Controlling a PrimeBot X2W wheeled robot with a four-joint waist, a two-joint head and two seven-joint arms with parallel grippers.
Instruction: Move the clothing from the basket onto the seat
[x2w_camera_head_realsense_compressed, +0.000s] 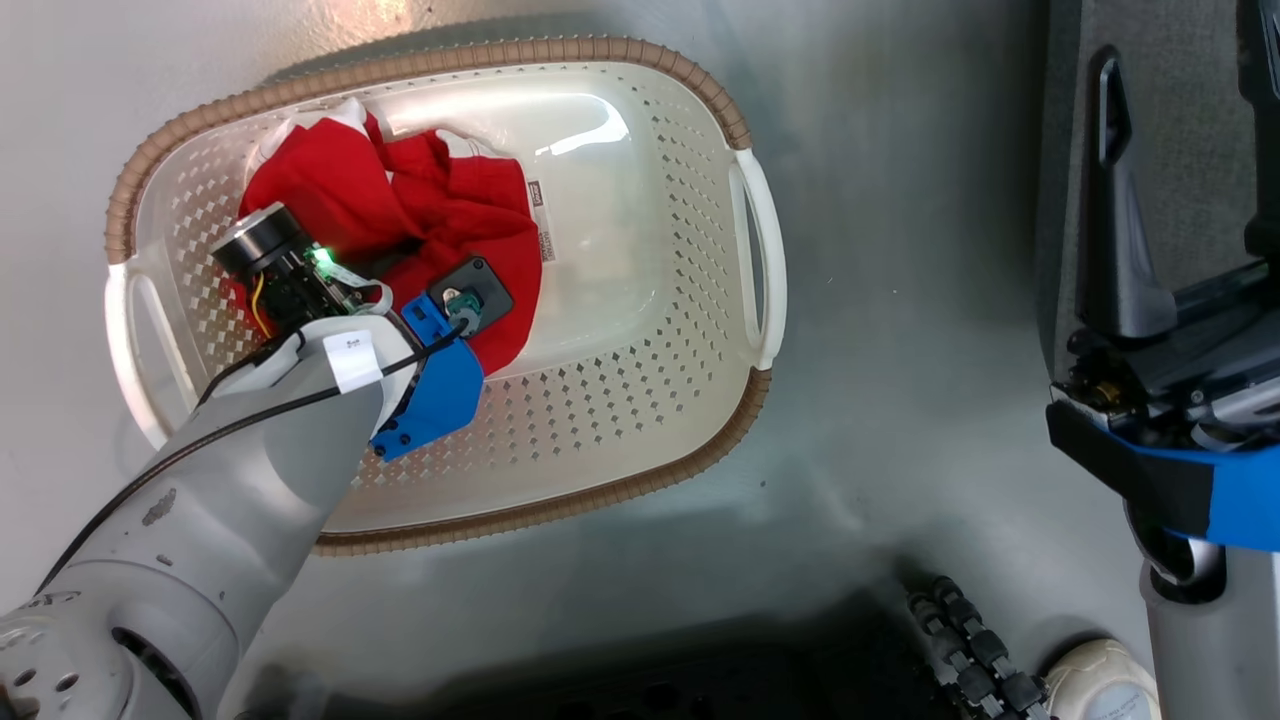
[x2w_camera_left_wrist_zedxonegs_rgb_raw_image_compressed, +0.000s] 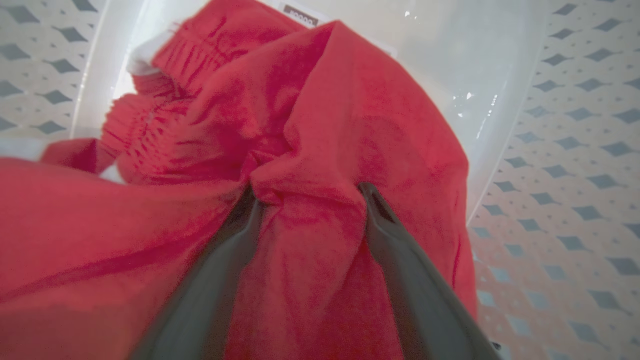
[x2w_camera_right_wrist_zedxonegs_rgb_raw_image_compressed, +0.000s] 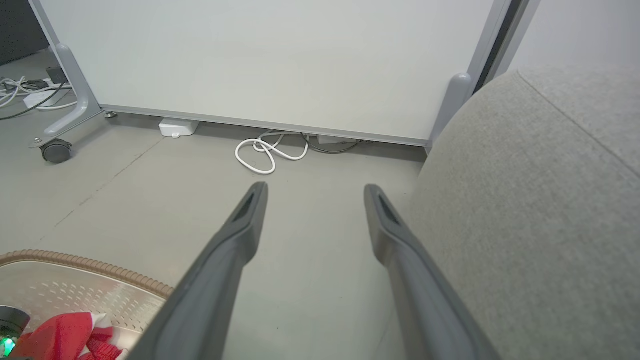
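The red clothing (x2w_camera_head_realsense_compressed: 450, 215) lies bunched in the left half of the cream basket (x2w_camera_head_realsense_compressed: 640, 400), white labels showing at its edge. My left arm reaches down into the basket. In the left wrist view my left gripper (x2w_camera_left_wrist_zedxonegs_rgb_raw_image_compressed: 310, 192) is open, its two dark fingers pressed into the red clothing (x2w_camera_left_wrist_zedxonegs_rgb_raw_image_compressed: 320, 100) with a raised fold between them. My right gripper (x2w_camera_right_wrist_zedxonegs_rgb_raw_image_compressed: 315, 192) hangs open and empty over the floor, right beside the light grey seat (x2w_camera_right_wrist_zedxonegs_rgb_raw_image_compressed: 540, 210). One of its fingers (x2w_camera_head_realsense_compressed: 1115, 200) shows at the right of the head view. The basket's rim (x2w_camera_right_wrist_zedxonegs_rgb_raw_image_compressed: 90, 265) sits at its lower left.
The basket stands on a smooth grey floor (x2w_camera_head_realsense_compressed: 900, 300). A white panel on castors (x2w_camera_right_wrist_zedxonegs_rgb_raw_image_compressed: 275, 60) stands beyond, with a coiled white cable (x2w_camera_right_wrist_zedxonegs_rgb_raw_image_compressed: 265, 152) at its foot. A black cable chain (x2w_camera_head_realsense_compressed: 970, 640) lies near my base.
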